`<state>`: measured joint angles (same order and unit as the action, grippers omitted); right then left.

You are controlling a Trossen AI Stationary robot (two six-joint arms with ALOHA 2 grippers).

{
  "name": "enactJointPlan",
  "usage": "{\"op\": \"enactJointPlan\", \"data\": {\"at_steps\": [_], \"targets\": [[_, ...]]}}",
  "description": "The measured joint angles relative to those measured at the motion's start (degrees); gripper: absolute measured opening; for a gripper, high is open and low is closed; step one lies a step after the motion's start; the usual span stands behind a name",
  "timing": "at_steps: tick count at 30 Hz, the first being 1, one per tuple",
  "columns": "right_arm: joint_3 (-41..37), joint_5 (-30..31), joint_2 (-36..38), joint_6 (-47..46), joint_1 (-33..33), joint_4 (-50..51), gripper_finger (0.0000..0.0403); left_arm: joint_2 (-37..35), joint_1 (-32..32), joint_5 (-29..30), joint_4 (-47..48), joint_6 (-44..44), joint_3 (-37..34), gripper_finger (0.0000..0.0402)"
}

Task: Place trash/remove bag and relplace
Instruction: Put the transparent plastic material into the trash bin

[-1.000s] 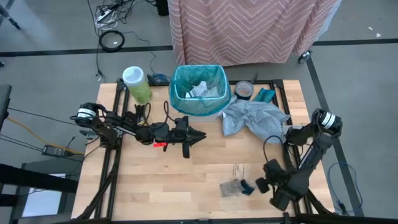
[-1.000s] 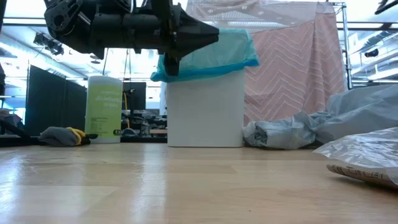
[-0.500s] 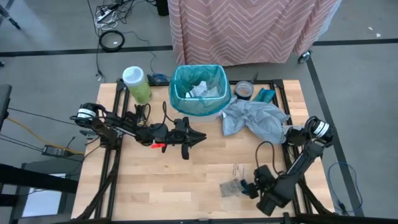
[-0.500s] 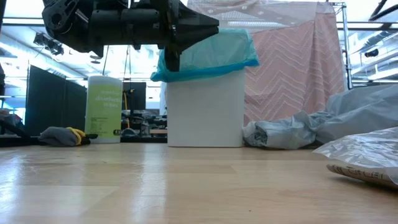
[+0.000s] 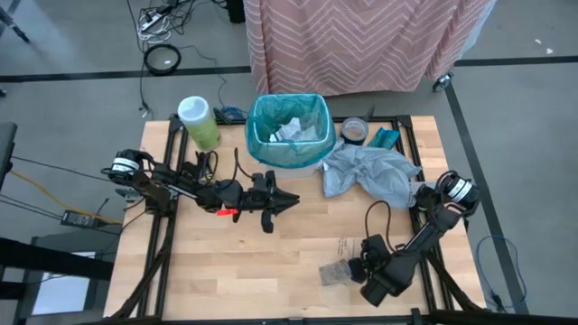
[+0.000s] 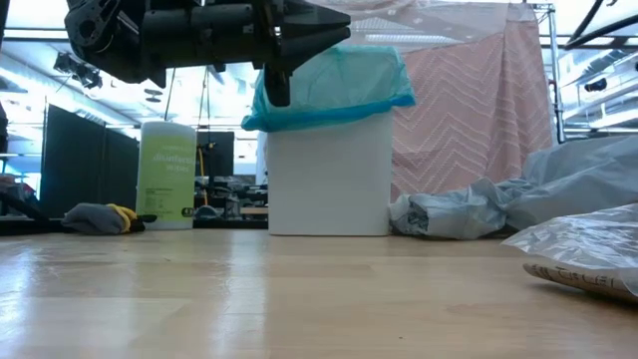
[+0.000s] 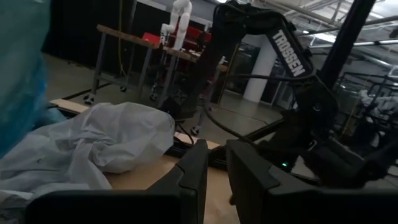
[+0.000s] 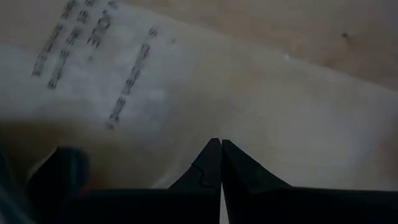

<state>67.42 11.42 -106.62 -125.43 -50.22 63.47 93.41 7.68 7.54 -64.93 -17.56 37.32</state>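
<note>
The white bin (image 5: 287, 161) stands at the table's far middle, lined with the teal bag (image 5: 287, 131), white litter inside. The bag's rim (image 6: 329, 95) folds over the bin's top. My left gripper (image 5: 287, 200) hovers part open just near of the bin, high above the table (image 6: 334, 30). Trash lies near the near edge: a clear packet (image 5: 336, 272) and a dark blue scrap (image 5: 358, 272). My right gripper (image 5: 363, 269) is shut right beside them. In its wrist view the shut tips (image 8: 221, 144) point at the printed clear packet (image 8: 186, 81). My right gripper comes down slanting from the table's right onto the printed clear packet (image 8: 211, 118), which lies flat on the table. Its fingers are shut, with nothing showing between them. I cannot tell whether the tips touch the plastic.
A crumpled pale grey plastic bag (image 5: 370, 171) lies right of the bin. A green wipes canister (image 5: 199, 122) stands at the far left. A tape roll (image 5: 354, 131) and a teal object (image 5: 386, 137) sit at the far right. Bare wood (image 5: 226, 262) lies at the near left.
My right arm has swung toward the table's left and reached down, bringing its gripper from the near right corner up to the trash packet. My left gripper has risen a little beside the bin.
</note>
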Motion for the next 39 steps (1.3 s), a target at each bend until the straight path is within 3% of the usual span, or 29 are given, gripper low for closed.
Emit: {"op": "enactJointPlan", "data": {"at_steps": [12,24,26,30,32,39], "targets": [[0.0,-0.3,-2.9,0.1,1.7,-0.4,0.0000,0.0,0.0,-2.6,-0.1,-0.8,0.0,0.0067],[0.0,5.9,-2.9,1.4,5.1,-0.9,0.0000,0.0,0.0,-2.7,-0.2,-0.8,0.0,0.0067],[0.0,8.6,-2.9,2.3,5.7,-1.3,0.0000,0.0,0.0,-2.7,-0.1,-0.8,0.0,0.0067],[0.0,22.6,-2.9,5.7,6.4,-4.7,0.0000,0.0,0.0,-2.7,0.0,-0.7,0.0,0.0067],[0.0,25.1,-2.9,7.5,6.8,-6.6,0.0000,0.0,0.0,-2.7,0.0,-0.7,0.0,0.0067],[2.2,17.8,-3.0,6.1,5.3,-2.0,0.0000,0.0,0.0,-2.7,0.0,-0.7,0.0,0.0067]]}}
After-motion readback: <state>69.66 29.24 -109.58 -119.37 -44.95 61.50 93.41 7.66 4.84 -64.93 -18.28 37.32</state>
